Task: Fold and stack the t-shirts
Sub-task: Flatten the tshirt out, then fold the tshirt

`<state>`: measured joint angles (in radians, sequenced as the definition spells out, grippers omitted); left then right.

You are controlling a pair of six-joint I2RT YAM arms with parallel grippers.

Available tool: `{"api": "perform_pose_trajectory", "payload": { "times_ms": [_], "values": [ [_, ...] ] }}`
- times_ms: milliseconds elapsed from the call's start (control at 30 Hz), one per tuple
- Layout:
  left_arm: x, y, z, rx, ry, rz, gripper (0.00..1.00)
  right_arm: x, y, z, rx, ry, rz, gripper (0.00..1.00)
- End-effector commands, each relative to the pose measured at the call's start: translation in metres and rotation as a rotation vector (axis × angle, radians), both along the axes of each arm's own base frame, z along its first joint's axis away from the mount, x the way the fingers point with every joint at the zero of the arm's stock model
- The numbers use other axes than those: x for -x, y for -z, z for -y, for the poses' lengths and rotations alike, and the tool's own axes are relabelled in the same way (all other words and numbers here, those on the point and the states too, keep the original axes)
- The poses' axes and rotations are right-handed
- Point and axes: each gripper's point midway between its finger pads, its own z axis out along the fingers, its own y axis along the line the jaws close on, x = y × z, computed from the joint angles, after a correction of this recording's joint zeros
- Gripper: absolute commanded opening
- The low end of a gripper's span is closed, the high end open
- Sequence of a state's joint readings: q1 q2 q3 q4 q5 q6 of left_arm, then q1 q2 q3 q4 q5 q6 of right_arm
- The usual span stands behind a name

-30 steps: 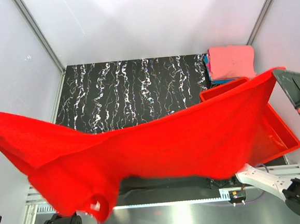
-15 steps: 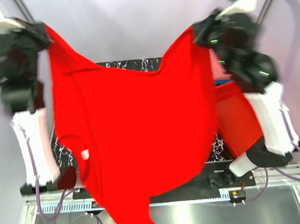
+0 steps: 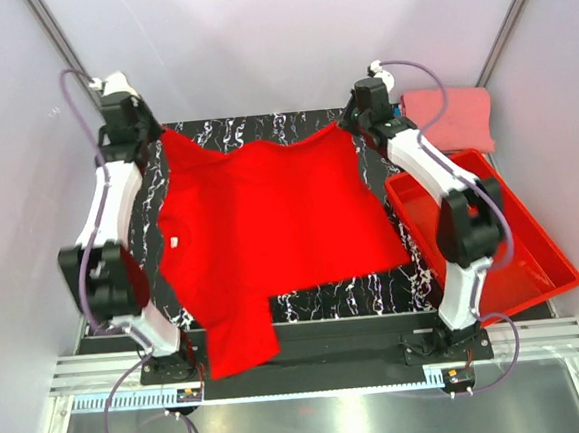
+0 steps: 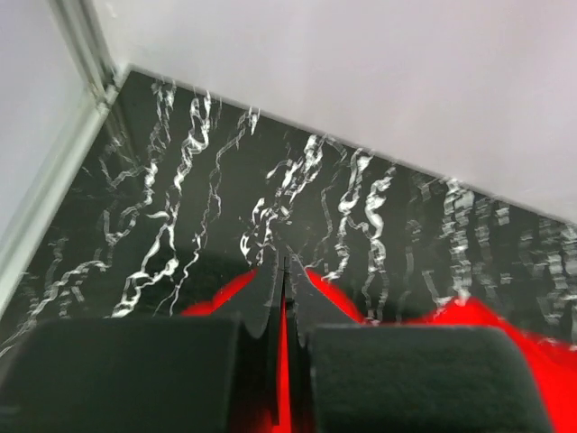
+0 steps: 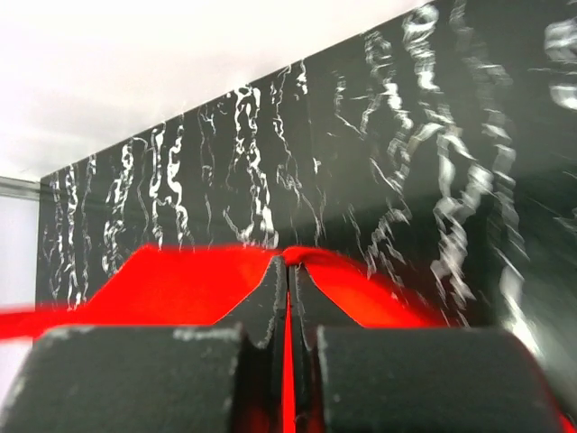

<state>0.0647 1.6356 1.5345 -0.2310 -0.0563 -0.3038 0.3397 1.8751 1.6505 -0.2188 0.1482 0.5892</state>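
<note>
Now your red t-shirt [image 3: 270, 218] lies spread across the surface [image 3: 253, 131], far corners clamped in left jaws and right jaws; its near-left part overhangs the near edge, bin [image 3: 533, 249] just right.

My black marbled table [image 3: 311, 300] carries the red t-shirt [image 3: 269, 213] spread out, the red bin [image 3: 519, 259] on my right, and a folded pink shirt [image 3: 457, 118] beyond.
</note>
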Motion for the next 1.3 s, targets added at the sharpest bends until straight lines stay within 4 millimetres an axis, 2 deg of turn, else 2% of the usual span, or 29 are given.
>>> {"api": "perform_pose_trajectory", "payload": {
  "times_ms": [0,33,67,100,133,167,200,233,267,300,333,367,400,433,467,500,533,567,800,833,900,967,1000,1067,1133,1200,1233,1267],
  "values": [
    [-0.048,-0.017,-0.002,-0.018,0.022,0.105,0.00,-0.055,-0.003,-0.030,-0.137,-0.150,0.120,0.00],
    [-0.062,0.007,-0.001,-0.003,0.032,0.056,0.00,-0.067,-0.018,-0.037,-0.166,-0.195,0.172,0.00],
    [-0.074,-0.005,0.000,0.006,0.035,0.078,0.00,-0.074,-0.014,-0.036,-0.172,-0.201,0.172,0.00],
    [-0.083,0.018,0.000,0.018,0.037,0.024,0.00,-0.085,0.007,-0.033,-0.178,-0.217,0.153,0.00],
    [-0.089,0.022,0.001,0.026,0.038,0.018,0.00,-0.092,0.012,-0.031,-0.187,-0.226,0.155,0.00],
    [-0.095,0.014,0.000,0.039,0.032,0.035,0.00,-0.099,0.002,-0.031,-0.199,-0.238,0.188,0.00],
    [-0.097,0.018,0.000,0.047,0.026,0.019,0.00,-0.110,0.021,-0.024,-0.206,-0.233,0.165,0.00],
    [-0.099,0.023,-0.003,0.049,0.007,0.008,0.00,-0.113,0.024,-0.024,-0.220,-0.251,0.161,0.00],
    [-0.103,0.025,-0.005,0.071,-0.013,0.003,0.00,-0.121,0.013,-0.022,-0.226,-0.258,0.192,0.00],
    [-0.100,0.032,-0.008,0.088,-0.031,-0.030,0.00,-0.128,0.033,-0.021,-0.225,-0.261,0.162,0.00],
    [-0.100,0.034,-0.009,0.107,-0.045,-0.041,0.00,-0.136,0.019,-0.016,-0.225,-0.268,0.198,0.00],
    [-0.098,0.035,-0.009,0.139,-0.059,-0.049,0.00,-0.142,0.024,-0.012,-0.221,-0.266,0.196,0.00],
    [-0.092,0.040,-0.010,0.156,-0.076,-0.083,0.00,-0.147,0.045,-0.010,-0.217,-0.262,0.164,0.00],
    [-0.089,0.043,-0.010,0.161,-0.092,-0.099,0.00,-0.154,0.033,-0.005,-0.211,-0.268,0.199,0.00],
    [-0.084,0.039,-0.012,0.172,-0.114,-0.107,0.00,-0.158,0.035,-0.002,-0.213,-0.266,0.199,0.00],
    [-0.076,0.045,-0.014,0.171,-0.134,-0.146,0.00,-0.161,0.057,0.002,-0.211,-0.255,0.151,0.00],
    [-0.071,0.046,-0.020,0.167,-0.161,-0.159,0.00,-0.166,0.046,0.007,-0.215,-0.255,0.176,0.00],
    [-0.067,0.047,-0.021,0.178,-0.174,-0.173,0.00,-0.168,0.057,0.009,-0.218,-0.253,0.154,0.00],
    [-0.029,0.063,-0.014,0.240,-0.175,-0.295,0.00,-0.166,0.052,0.013,-0.200,-0.281,0.158,0.00],
    [-0.024,0.056,-0.011,0.247,-0.164,-0.285,0.00,-0.163,0.057,0.012,-0.194,-0.292,0.143,0.00],
    [-0.014,0.062,-0.008,0.266,-0.163,-0.307,0.00,-0.155,0.057,0.010,-0.187,-0.312,0.118,0.00],
    [-0.004,0.059,-0.003,0.290,-0.148,-0.314,0.00,-0.147,0.072,0.011,-0.166,-0.324,0.077,0.00],
    [0.001,0.059,-0.002,0.292,-0.149,-0.326,0.00,-0.143,0.066,0.012,-0.157,-0.331,0.079,0.00],
    [0.009,0.061,-0.001,0.295,-0.156,-0.345,0.00,-0.135,0.078,0.014,-0.133,-0.335,0.034,0.00],
    [0.017,0.066,-0.003,0.288,-0.167,-0.365,0.00,-0.131,0.079,0.017,-0.102,-0.343,0.016,0.00],
    [0.026,0.059,-0.002,0.284,-0.167,-0.353,0.00,-0.125,0.087,0.021,-0.074,-0.332,-0.023,0.00],
    [0.032,0.066,-0.002,0.283,-0.169,-0.368,0.00,-0.122,0.091,0.022,-0.070,-0.331,-0.040,0.00],
    [0.037,0.064,-0.002,0.280,-0.170,-0.367,0.00,-0.120,0.087,0.023,-0.065,-0.331,-0.037,0.00]
  ]
}}
